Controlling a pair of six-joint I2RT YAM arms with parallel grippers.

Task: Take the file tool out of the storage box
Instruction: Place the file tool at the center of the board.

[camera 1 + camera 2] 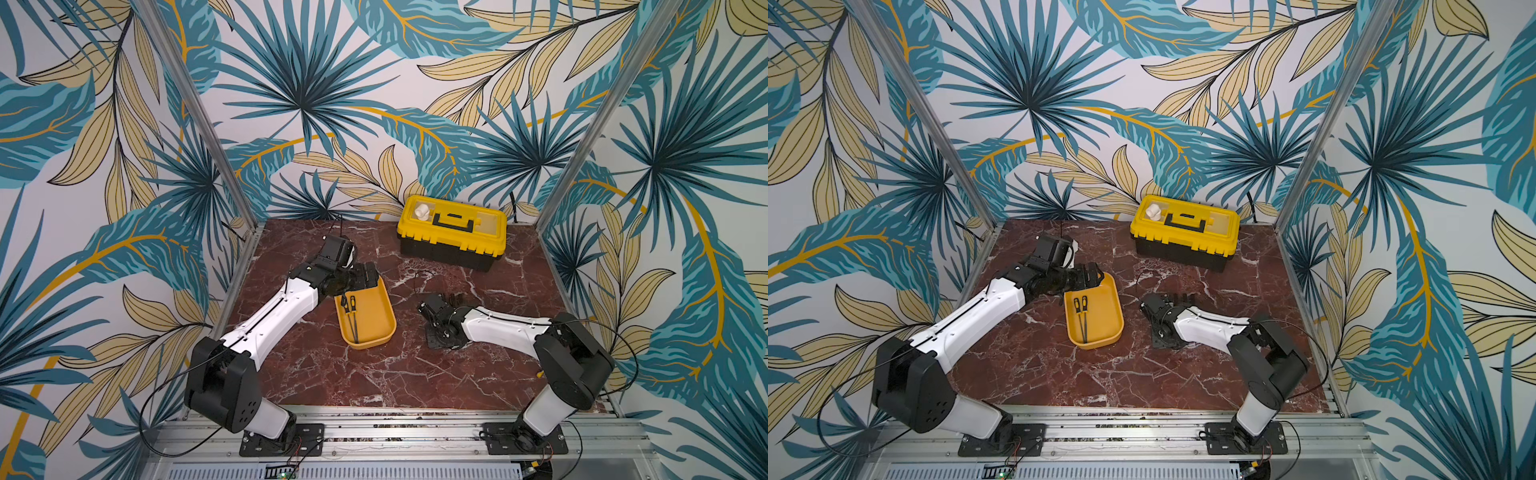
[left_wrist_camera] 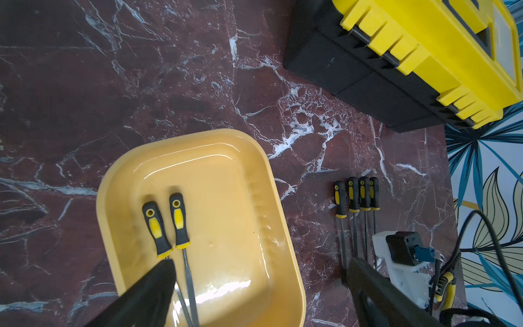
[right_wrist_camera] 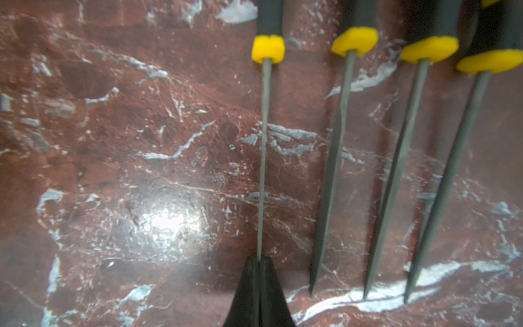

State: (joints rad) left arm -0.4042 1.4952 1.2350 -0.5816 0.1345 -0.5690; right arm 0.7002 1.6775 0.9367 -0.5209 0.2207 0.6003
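Held file [image 3: 263,141]: outside the tray, low over the marble table to the tray's right. It has a thin grey blade, a yellow collar and a black handle pointing toward the back wall.
Right gripper [image 3: 259,262]: fingers pinched together on the tip end of the held file's blade, close to the table.
Row files [image 2: 364,195]: three more, just beside the held file and parallel to it, flat on the table with their tips free. The held file is the one nearest the tray.
Tray [image 1: 376,320]: yellow, shallow and lidless, mid-table between the two arms, well apart from the toolbox.
Tray files [image 2: 179,220]: two, side by side along the tray's side nearer the left arm, with black-and-yellow handles toward the back wall.
Left gripper [image 2: 259,263]: spread wide and holding nothing; in both top views it hovers over the tray's back end.
Left fingers [image 2: 158,280]: in the left wrist view one overlaps a tray file's blade, though contact cannot be told. The other shows beyond the tray's rim, over the table.
Toolbox [image 1: 451,239]: black with a yellow lid and black handle, shut, at the back of the table right of centre.
White piece [image 1: 422,212]: small, sitting in a recess of the toolbox lid.
Table [image 1: 374,382]: dark red marble with white veins.
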